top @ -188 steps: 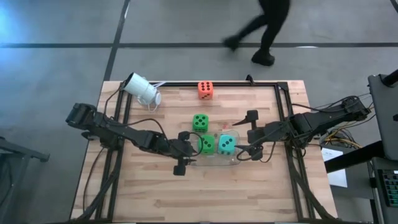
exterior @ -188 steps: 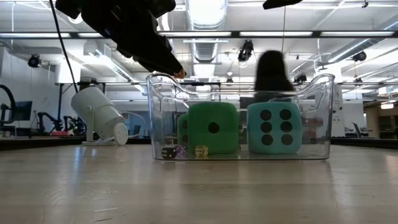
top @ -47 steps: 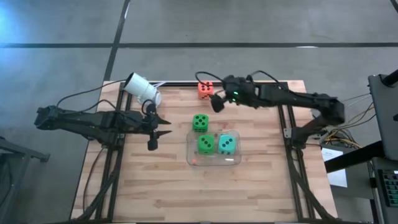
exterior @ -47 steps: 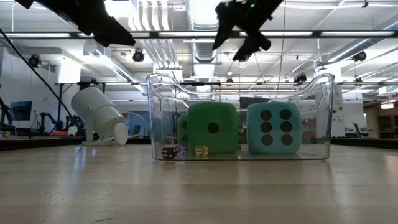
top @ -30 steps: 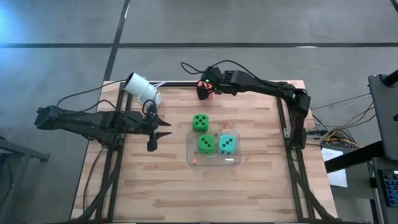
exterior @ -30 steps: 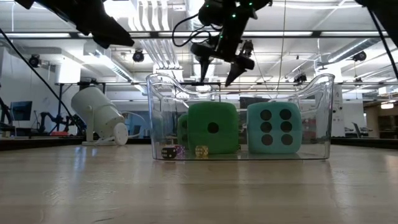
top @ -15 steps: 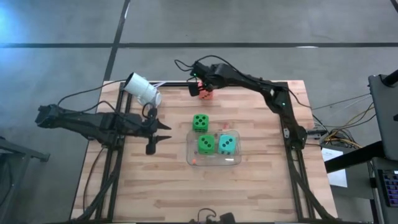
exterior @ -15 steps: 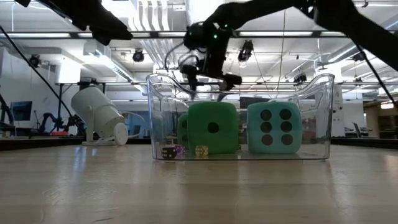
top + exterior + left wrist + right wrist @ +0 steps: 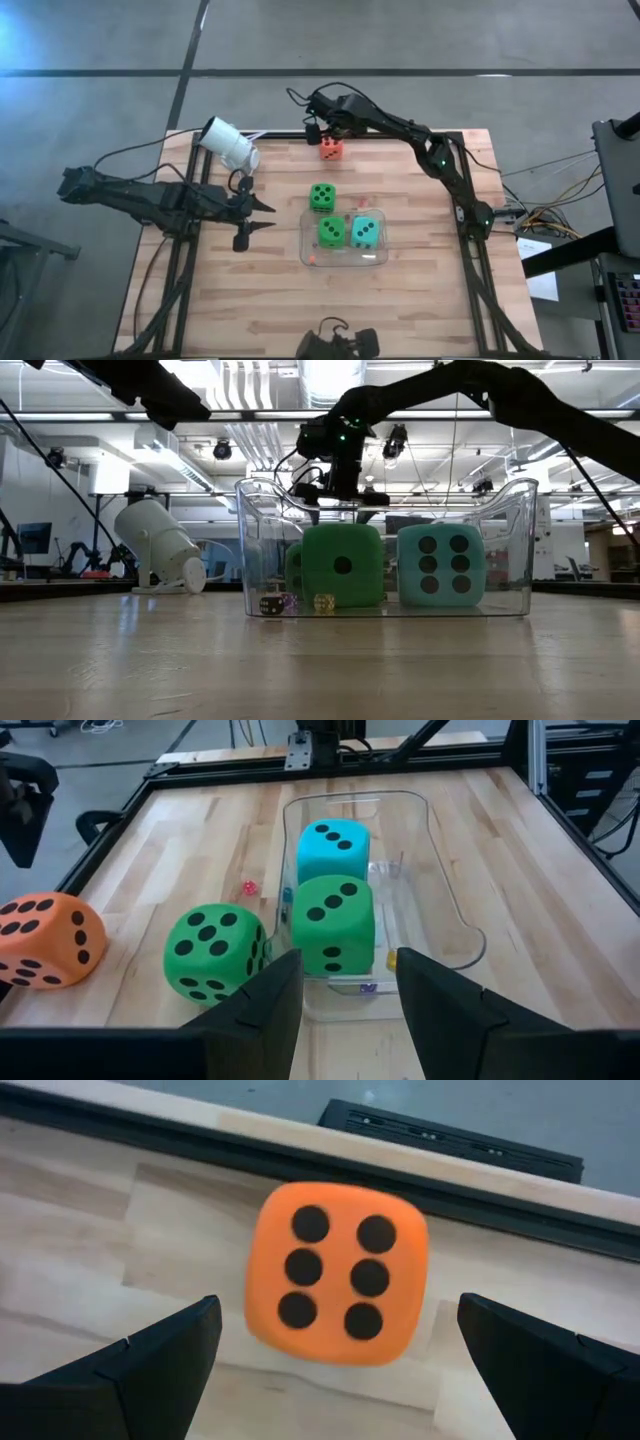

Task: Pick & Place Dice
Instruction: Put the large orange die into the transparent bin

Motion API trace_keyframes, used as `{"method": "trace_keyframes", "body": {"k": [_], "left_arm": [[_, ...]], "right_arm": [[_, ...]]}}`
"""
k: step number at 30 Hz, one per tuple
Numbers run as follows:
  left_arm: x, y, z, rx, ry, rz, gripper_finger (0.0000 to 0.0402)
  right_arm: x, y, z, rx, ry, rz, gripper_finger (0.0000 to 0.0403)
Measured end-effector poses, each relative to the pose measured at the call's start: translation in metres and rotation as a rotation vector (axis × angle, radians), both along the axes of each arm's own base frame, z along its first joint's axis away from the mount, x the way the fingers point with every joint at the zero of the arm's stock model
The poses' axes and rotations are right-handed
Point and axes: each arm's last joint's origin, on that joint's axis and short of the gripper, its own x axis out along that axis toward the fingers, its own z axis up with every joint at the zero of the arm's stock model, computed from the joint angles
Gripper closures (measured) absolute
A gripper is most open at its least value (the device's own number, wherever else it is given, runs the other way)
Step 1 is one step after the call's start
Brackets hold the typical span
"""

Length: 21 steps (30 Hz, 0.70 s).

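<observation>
Orange die at the table's twelve o'clock edge, under the right gripper.
Its fingers spread wide around it, not gripping; left gripper at nine o'clock, fingers apart, empty.

Right tool spread wide, left tool parted.

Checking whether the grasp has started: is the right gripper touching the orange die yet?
Apart. In the right wrist view the right gripper is open, with bare wood showing between each finger and the orange die.
</observation>
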Motion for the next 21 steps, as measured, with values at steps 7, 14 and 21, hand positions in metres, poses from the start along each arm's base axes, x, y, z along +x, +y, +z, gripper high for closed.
{"method": "trace_keyframes", "body": {"k": [7, 14, 21], "left_arm": [[0.000, 0.000, 0.000, 0.000, 0.000, 0.000, 0.0238], [0.000, 0.000, 0.000, -0.001, -0.003, -0.002, 0.0236], [0.000, 0.000, 0.000, -0.001, -0.003, -0.001, 0.0234]], "right_arm": [[0.003, -0.004, -0.008, -0.005, -0.008, -0.007, 0.0003], [0.004, -0.007, -0.019, 0.020, 0.003, -0.003, 0.0003], [0.007, -0.010, -0.034, 0.030, 0.029, -0.006, 0.0003]]}}
